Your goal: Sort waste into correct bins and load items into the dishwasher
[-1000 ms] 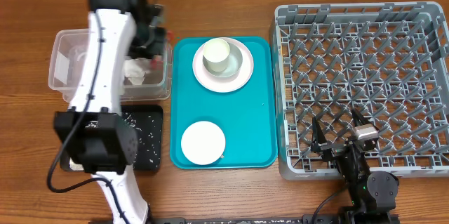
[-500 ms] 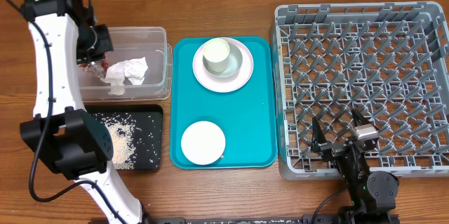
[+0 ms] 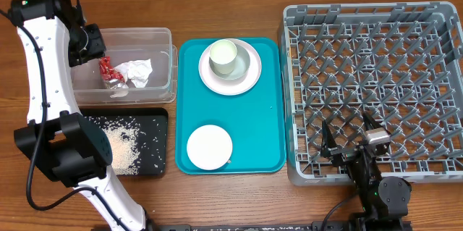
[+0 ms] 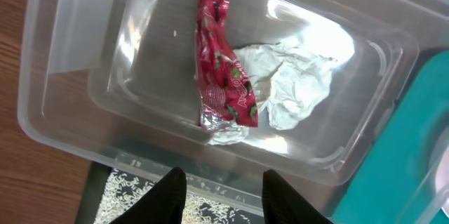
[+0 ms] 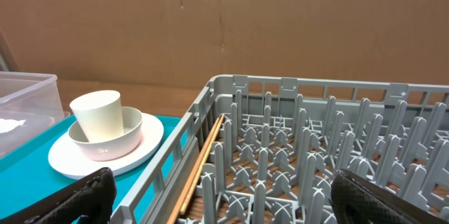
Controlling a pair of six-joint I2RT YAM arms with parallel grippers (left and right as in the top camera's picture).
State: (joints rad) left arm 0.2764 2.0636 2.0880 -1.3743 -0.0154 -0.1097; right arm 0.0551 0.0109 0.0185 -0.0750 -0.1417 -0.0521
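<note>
Both wrapper (image 4: 223, 62) and napkin (image 4: 298, 83) lie touching — inside the tub (image 4: 66, 62).

Table (image 3: 217, 6): wood grain, low sheen. I read the clear tub (image 4: 77, 119) as glossy see-through plastic, with bright glare on its floor. Red wrapper (image 4: 223, 69): shiny, crinkled film. Napkin (image 4: 298, 83): matt white paper, crumpled. Black tray (image 3: 159, 119): smooth dark plastic; rice grains (image 3: 123, 148) matt white. Teal tray (image 3: 260, 129): smooth plastic, faint gloss. Dish rack (image 3: 362, 10): matt grey moulded plastic. Cup (image 5: 98, 115), bowl (image 5: 133, 136), plate (image 5: 66, 159): 3 smooth white pieces, soft sheen.
</note>
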